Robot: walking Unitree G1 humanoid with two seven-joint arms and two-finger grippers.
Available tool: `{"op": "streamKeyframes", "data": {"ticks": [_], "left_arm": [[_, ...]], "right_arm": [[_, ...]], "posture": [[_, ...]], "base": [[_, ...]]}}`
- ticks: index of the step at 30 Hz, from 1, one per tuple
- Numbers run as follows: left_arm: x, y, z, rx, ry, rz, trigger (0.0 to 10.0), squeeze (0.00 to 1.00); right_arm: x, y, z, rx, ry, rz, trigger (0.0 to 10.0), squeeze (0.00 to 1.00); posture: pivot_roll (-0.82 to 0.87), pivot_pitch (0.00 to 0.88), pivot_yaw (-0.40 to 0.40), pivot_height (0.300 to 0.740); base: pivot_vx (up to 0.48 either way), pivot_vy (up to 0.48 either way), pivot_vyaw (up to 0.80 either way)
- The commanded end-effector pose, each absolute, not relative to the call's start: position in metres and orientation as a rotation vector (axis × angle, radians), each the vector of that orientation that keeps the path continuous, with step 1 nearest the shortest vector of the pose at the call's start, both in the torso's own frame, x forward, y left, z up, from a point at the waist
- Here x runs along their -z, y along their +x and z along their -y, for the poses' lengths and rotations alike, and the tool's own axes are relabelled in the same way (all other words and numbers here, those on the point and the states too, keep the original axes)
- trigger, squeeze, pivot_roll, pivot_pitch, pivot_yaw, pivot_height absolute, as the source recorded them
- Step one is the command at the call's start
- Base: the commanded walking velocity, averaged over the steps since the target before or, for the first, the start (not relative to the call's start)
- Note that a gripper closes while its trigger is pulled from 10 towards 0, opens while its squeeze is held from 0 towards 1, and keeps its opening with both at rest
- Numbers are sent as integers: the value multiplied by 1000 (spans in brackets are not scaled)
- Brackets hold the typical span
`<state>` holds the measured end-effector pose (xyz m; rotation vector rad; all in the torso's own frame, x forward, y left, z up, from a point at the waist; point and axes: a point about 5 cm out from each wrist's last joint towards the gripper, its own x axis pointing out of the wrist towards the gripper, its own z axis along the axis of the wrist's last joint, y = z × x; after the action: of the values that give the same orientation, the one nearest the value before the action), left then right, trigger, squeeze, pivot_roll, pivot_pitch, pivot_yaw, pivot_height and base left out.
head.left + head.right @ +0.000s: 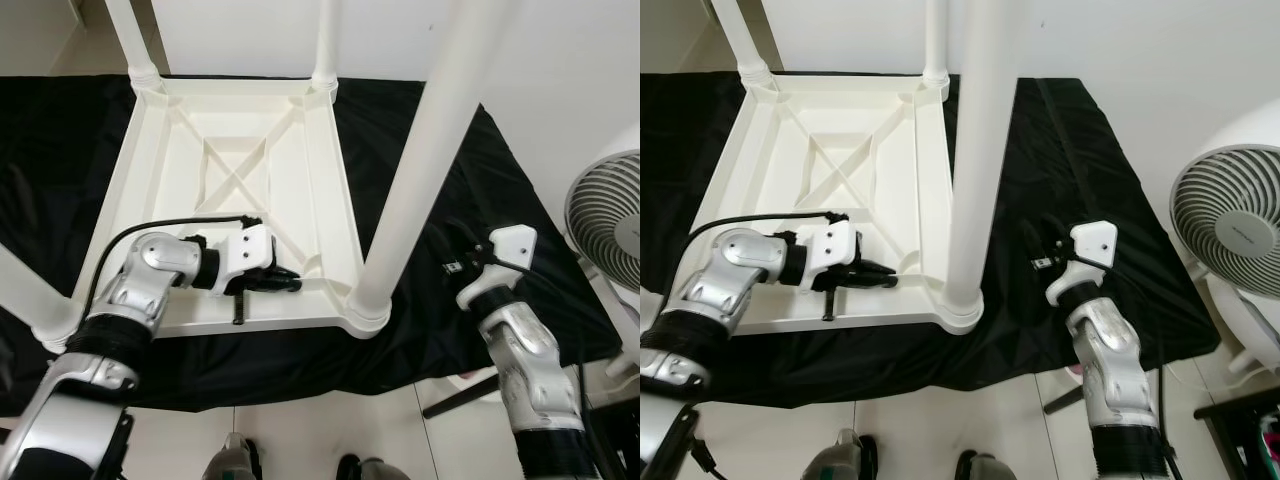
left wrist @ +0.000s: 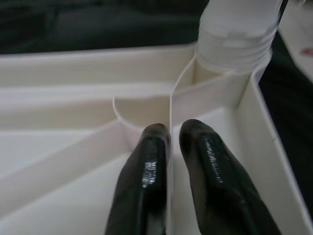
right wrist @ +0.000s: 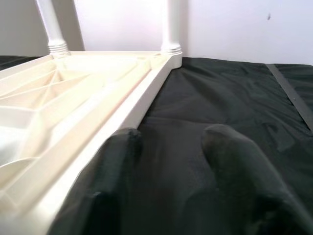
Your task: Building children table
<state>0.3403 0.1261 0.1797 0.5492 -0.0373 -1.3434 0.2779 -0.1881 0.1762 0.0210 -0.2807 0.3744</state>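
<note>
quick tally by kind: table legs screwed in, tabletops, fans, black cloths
table legs: 4
tabletop: 1
fan: 1
black cloth: 1
total: 7

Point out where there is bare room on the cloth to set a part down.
The black cloth lies bare between the upturned table and the fan, ahead of the right end effector. It is crowded at the table's near corner, where the left end effector pinches a rib beside a leg.
</note>
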Motion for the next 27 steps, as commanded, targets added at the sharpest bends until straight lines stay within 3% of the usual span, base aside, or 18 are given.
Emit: {"op": "streamKeyframes", "data": {"ticks": [1, 4, 5, 17, 27], "left_arm": [[-191, 358, -133, 990, 496, 141, 10000, 1000], [-191, 358, -133, 981, 517, 145, 10000, 1000], [-191, 357, -132, 985, 535, 149, 10000, 0], [-198, 347, -136, 1028, 471, 175, 10000, 0], [-201, 324, -153, 991, 322, 190, 10000, 0]], "right_arm": [[-177, 271, 190, -391, 18, 267, 10000, 1000], [-178, 266, 192, -398, 4, 256, 10000, 1000], [-179, 261, 192, -416, 1, 249, 10000, 0], [-182, 233, 204, -615, -77, 138, 10000, 0], [-177, 232, 185, -829, -100, 71, 10000, 0]], "posture": [[60, 194, -48, 740], [55, 194, -45, 740], [55, 194, -43, 740], [60, 189, -27, 740], [81, 182, -32, 740]], "base": [[0, 0, 0], [0, 0, 0], [0, 0, 0], [0, 0, 0], [0, 0, 0]]}}
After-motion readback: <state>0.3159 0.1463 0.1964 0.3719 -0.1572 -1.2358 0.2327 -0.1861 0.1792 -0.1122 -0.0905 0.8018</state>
